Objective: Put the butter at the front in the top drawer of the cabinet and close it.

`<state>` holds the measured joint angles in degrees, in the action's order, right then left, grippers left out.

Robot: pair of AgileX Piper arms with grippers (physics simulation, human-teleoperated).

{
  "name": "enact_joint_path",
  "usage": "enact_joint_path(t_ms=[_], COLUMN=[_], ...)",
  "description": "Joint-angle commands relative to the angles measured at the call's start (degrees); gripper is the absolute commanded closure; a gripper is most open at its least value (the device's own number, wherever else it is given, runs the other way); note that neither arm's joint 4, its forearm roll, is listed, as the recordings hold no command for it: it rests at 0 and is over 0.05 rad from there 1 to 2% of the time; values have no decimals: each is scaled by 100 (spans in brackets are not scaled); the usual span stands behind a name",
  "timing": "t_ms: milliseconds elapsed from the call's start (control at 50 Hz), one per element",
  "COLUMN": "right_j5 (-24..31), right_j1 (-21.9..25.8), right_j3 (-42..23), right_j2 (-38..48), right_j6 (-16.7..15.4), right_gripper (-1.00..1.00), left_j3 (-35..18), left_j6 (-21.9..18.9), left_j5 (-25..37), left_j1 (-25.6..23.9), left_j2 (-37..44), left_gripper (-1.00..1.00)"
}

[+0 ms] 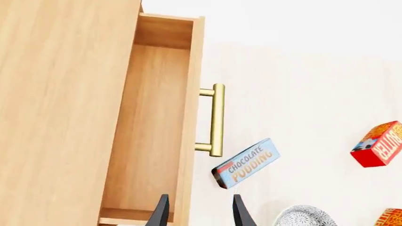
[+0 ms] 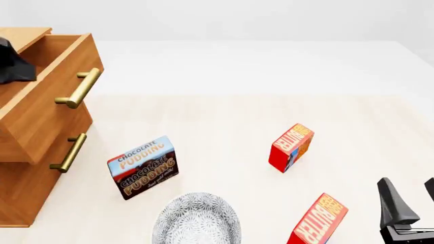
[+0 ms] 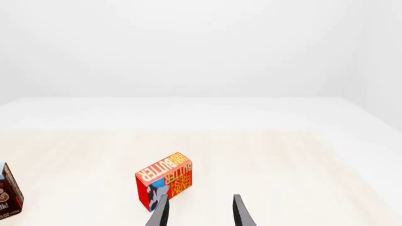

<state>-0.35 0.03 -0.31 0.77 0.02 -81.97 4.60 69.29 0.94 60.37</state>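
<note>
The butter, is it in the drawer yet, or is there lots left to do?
Done: the top drawer of the cabinet is pulled open. In hand: nothing; the right gripper is open beside the front butter, and the left gripper is open above the drawer. Left: grab the butter, put it inside, push the drawer shut.

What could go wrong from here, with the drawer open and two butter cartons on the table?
1. Two identical cartons: the right gripper may take the far butter rather than the front butter.
2. The bowl and pudding box lie between it and the top drawer; a low carry might hit them.
</note>
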Motion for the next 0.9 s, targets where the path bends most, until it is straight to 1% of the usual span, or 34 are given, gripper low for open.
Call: enact_joint_path(t_ms=[20, 100, 200, 220, 340, 400, 500, 720, 760, 780, 900], right_j5=[11, 11, 11, 11, 11, 11, 11, 11, 11, 11, 11], right_j1=[-1, -1, -1, -1, -1, -1, -1, -1, -1, -1, -1], right_j3=[5, 5, 5, 5, 5, 5, 5, 5, 5, 5, 5], right_j2=[-18, -18, -18, -18, -18, -18, -18, -18, -18, -18, -18], right_j6=[0, 0, 0, 0, 0, 0, 0, 0, 0, 0, 0], right_gripper=[-100, -100, -100, -100, -100, -100, -100, -100, -100, -100, -100], left_j3=[200, 322, 286, 300, 391, 362, 417, 444, 478, 499, 579], left_j6=[48, 50, 49, 5, 42, -9, 54, 16, -22, 40, 65], left_j5=[-41, -122, -165, -197, -319, -331, -445, -586, -621, -656, -798], left_j1=[-3, 2, 16, 53, 9, 135, 140, 254, 240, 188, 159], left_j2=[17, 54, 146, 192, 333, 371, 432, 676, 747, 765, 887], left_gripper=[-100, -100, -100, -100, -100, -100, -100, -100, -100, -100, -100])
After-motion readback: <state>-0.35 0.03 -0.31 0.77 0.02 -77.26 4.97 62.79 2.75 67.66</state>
